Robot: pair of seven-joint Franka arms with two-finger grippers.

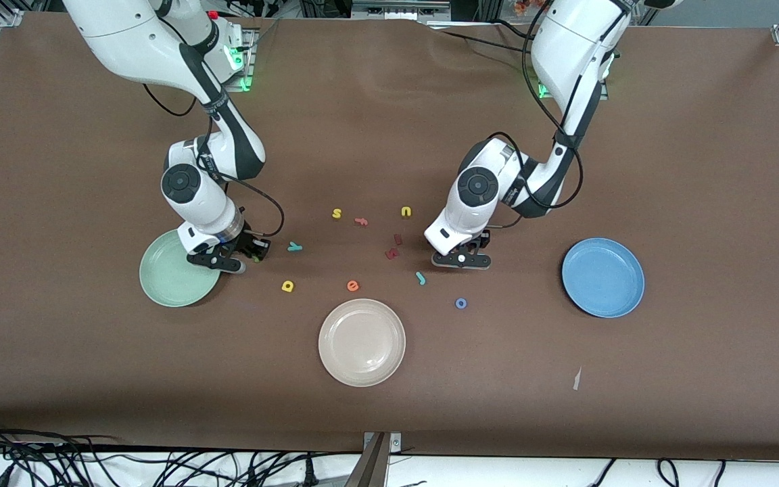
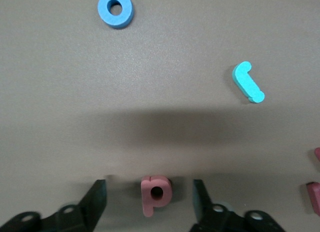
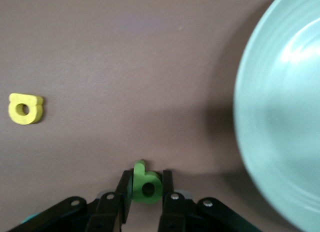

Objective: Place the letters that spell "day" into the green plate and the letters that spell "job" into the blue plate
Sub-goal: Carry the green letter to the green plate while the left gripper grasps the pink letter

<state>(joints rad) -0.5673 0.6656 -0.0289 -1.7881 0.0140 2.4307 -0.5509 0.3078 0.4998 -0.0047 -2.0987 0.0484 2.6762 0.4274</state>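
Observation:
My right gripper [image 3: 146, 176] is shut on the green "d" [image 3: 146, 186], low at the table beside the green plate [image 3: 280, 117]. In the front view this gripper [image 1: 249, 256] sits at the plate's [image 1: 170, 281] rim. The yellow "a" [image 1: 287, 286] and teal "y" [image 1: 294, 247] lie close by. My left gripper [image 2: 149, 186] is open, down at the table. The pink "b" [image 2: 156, 193] lies between its fingers with a gap on each side. The teal "j" [image 2: 248, 81] and blue "o" [image 2: 115, 9] lie close by. The blue plate [image 1: 602, 277] is toward the left arm's end.
A cream plate [image 1: 361, 341] lies nearer the front camera at mid-table. An orange "e" [image 1: 353, 285], yellow "s" [image 1: 337, 214], pink "f" [image 1: 361, 221], yellow "u" [image 1: 406, 212] and two dark red letters [image 1: 393, 247] lie between the grippers.

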